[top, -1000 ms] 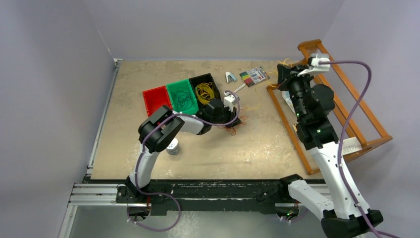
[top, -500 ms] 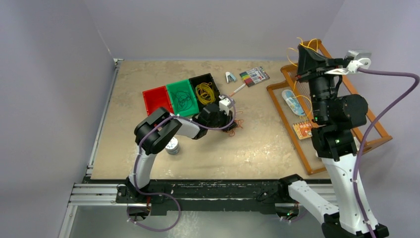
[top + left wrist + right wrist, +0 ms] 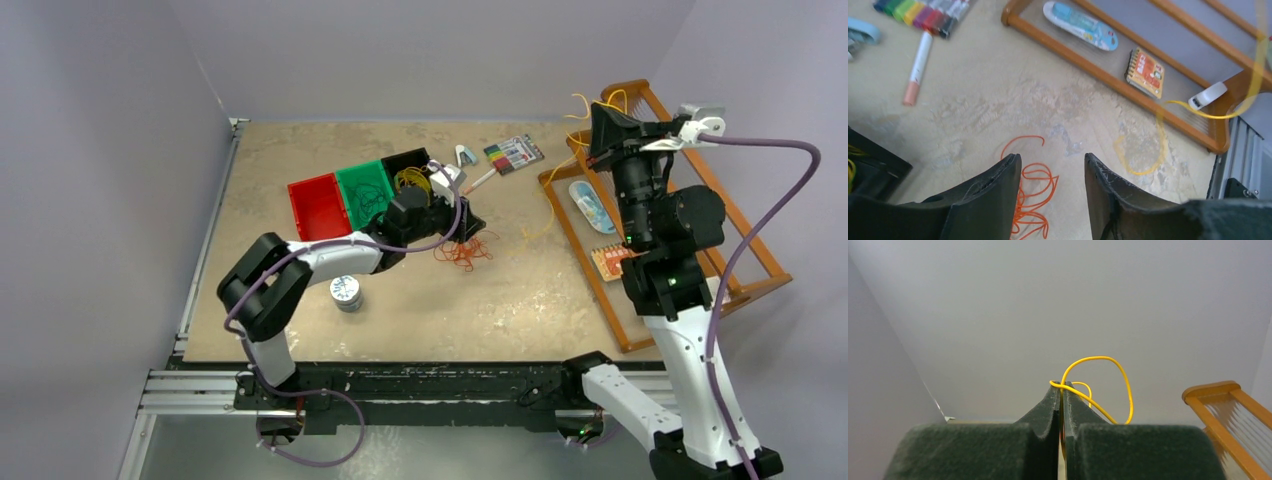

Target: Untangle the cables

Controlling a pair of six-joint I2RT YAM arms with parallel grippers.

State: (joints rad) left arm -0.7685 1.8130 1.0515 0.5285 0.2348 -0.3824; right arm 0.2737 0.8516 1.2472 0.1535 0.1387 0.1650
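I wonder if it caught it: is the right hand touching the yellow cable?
Touching. The right wrist view shows the right hand shut, with the yellow cable pinched in it.

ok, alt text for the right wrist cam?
The right hand is shut on a thin yellow cable, which loops up above the dark fingertips and trails down to the right. Behind it is a plain grey wall, with the corner of a wooden rack at lower right.
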